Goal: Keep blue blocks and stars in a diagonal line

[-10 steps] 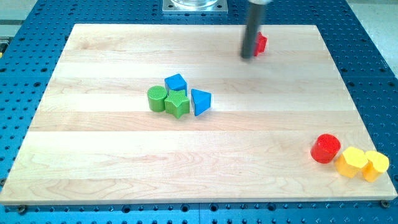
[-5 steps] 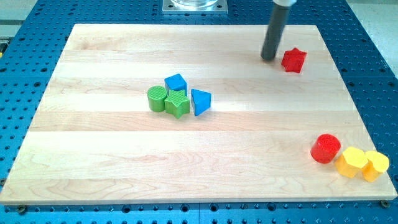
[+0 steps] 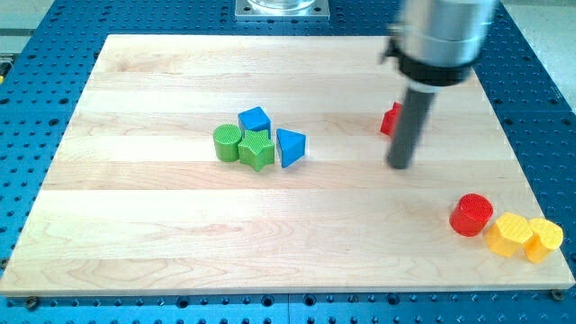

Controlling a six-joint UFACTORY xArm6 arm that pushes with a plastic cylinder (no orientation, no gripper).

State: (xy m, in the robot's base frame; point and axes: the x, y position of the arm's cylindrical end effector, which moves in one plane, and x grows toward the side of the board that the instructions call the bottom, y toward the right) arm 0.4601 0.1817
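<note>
A blue cube and a blue triangle sit near the board's middle, touching a green star. A green cylinder touches the star's left side. A red star lies to the right of them, mostly hidden behind my rod. My tip rests just below the red star, right of the blue triangle.
A red cylinder and two yellow blocks sit at the wooden board's lower right corner. The blue perforated table surrounds the board.
The red star moved right, then down and left to its spot now. My rod swung down from the view's top to just below the red star.
</note>
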